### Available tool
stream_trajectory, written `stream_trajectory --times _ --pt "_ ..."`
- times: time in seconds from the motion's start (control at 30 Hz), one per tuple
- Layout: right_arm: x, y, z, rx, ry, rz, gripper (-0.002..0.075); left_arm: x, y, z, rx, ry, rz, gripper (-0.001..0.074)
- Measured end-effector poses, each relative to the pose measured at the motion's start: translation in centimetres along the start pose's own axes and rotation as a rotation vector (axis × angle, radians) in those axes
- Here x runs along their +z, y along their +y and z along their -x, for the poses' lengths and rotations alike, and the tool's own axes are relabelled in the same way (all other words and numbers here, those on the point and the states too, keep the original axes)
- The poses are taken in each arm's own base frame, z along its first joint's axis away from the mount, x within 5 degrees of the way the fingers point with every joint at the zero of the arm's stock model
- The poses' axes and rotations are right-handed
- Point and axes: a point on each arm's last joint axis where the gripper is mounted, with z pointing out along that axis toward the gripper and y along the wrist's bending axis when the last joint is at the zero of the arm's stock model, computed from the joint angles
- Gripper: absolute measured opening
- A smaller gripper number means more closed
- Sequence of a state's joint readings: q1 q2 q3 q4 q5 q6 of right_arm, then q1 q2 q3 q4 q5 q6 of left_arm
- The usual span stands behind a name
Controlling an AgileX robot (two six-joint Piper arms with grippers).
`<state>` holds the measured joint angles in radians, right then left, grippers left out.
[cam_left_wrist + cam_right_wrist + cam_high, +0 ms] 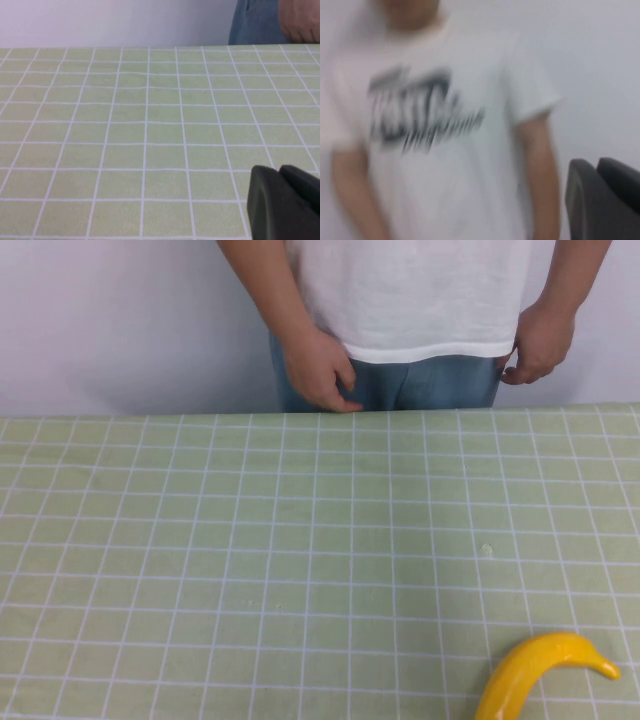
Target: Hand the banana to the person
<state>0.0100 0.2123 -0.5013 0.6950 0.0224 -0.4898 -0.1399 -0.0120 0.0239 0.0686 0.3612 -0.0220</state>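
- The banana [540, 668] lies on the table [300, 540] at its near edge, on the robot's right, its pointed tip toward the right; its lower end runs out of the high view.
- Nothing grips it, and no gripper is near it in the high view.
- The person [420, 300] stands at the far side of the table, white T-shirt over jeans, well apart from the banana.
- Both of the person's arms hang down: one hand [322, 370] rests in front of the jeans with fingers loosely curled, the other hand [540, 342] hangs at the hip, also curled.
- The left gripper [285, 202] hangs low over the bare green-checked cloth, aimed toward the far edge; only a dark corner of it shows, so I cannot tell how its fingers stand.
- The right gripper [602, 200] is raised and points at the person's chest; again only a dark part shows, and I cannot tell its fingers' state.
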Motion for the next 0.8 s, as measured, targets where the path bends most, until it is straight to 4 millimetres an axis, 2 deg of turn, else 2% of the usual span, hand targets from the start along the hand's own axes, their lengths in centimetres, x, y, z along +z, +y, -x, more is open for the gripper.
stream_trajectory --times 0.07,0.13,0.27,0.5,0.63,0.8 --pt "1.9 0.6 -0.9 -0.021 0.178 0.059 -0.0007 0.0 0.0 0.0 0.000 0.000 0.000 -0.0004" --pt "3.7 0.9 -2.8 -0.059 0.380 0.104 -0.0007 0.0 0.0 0.0 0.000 0.000 0.000 -0.0004" --pt "5.7 0.4 -6.6 -0.185 0.686 0.148 -0.0007 0.0 0.0 0.0 -0.002 0.000 -0.001 -0.0004" --pt "6.8 0.2 -11.2 -0.137 1.147 0.230 -0.0007 0.0 0.0 0.0 -0.002 0.000 -0.001 -0.0003" --pt "7.7 -0.5 -13.4 -0.178 1.407 0.265 -0.0007 0.0 0.0 0.0 -0.002 0.000 -0.001 -0.0004" --pt "9.0 -0.4 -15.8 -0.321 1.565 0.380 0.0001 0.0 0.0 0.0 -0.002 0.000 -0.001 -0.0004"
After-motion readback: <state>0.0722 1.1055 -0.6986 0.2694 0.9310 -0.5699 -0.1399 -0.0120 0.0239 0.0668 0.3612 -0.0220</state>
